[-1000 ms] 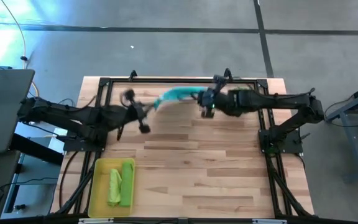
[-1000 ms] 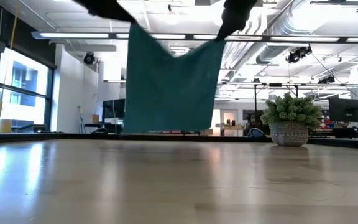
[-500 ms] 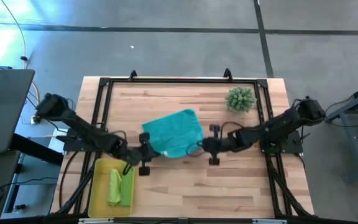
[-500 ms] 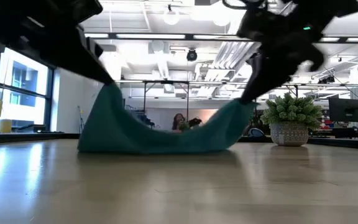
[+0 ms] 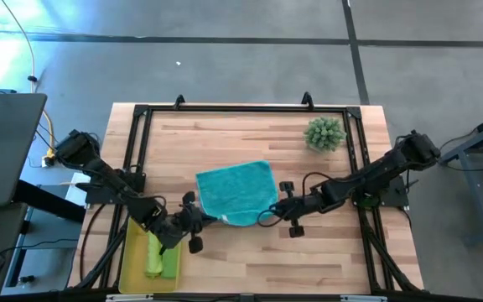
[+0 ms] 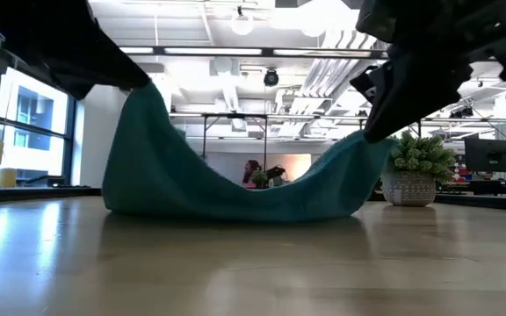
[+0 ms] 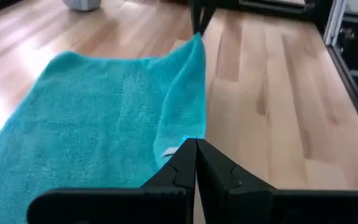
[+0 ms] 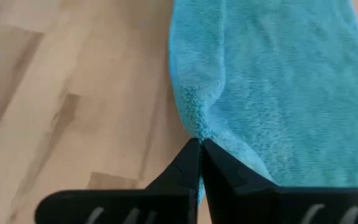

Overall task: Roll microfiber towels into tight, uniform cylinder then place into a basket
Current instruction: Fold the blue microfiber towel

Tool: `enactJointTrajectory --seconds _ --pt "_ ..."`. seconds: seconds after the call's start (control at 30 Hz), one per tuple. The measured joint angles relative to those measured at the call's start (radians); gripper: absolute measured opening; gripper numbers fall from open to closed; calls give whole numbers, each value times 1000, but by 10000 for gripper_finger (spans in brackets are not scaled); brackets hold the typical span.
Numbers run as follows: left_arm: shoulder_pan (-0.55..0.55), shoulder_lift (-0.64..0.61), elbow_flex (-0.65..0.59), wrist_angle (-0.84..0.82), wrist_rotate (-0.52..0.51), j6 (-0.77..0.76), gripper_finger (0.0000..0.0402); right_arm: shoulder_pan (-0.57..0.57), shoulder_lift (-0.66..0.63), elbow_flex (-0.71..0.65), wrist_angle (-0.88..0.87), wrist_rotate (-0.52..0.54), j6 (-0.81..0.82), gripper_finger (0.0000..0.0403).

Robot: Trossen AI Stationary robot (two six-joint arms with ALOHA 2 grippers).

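A teal microfiber towel lies mid-table, its far part flat on the wood. Its near edge sags between two raised corners. My left gripper is shut on the near left corner and my right gripper on the near right corner. The yellow basket stands at the near left corner of the table, with two lime green towels inside it. My left gripper pinches the towel's near left corner between its two shut fingers, slanting down from the table's near left. That corner is lifted off the table. The cloth runs slack from it down to the table. My right gripper pinches the towel's near right corner between its two shut fingers, slanting down from the table's right. That corner is held above the table, lower than the left one. The edge hangs slack toward the middle.
A spiky green plant in a pot stands at the far right, also in the low view. A black metal frame borders the table's far edge and sides. Bare wood lies near of the towel and right of the basket.
Both grippers have come down and toward the table's near edge, staying shut on the towel's corners. The towel hung in the air over the far part of the table. Now its far part is spread flat on the wood while its near corners stay raised.
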State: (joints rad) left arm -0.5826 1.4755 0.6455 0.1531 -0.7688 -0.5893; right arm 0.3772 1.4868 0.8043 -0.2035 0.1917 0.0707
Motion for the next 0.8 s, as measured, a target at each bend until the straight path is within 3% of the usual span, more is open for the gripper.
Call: enactJointTrajectory --seconds 0.13,0.37,0.63,0.8 --pt "-10 0 0 -97 -21 -88 0 -18 0 0 -24 58 -1 0" --pt "15 0 0 -321 -216 -346 0 -90 0 0 -30 176 -109 0" --pt "101 0 0 -404 -199 -380 0 -186 2 1 10 175 -303 0" --pt "147 0 -1 -470 -121 -441 0 -258 4 1 -38 161 -413 0"
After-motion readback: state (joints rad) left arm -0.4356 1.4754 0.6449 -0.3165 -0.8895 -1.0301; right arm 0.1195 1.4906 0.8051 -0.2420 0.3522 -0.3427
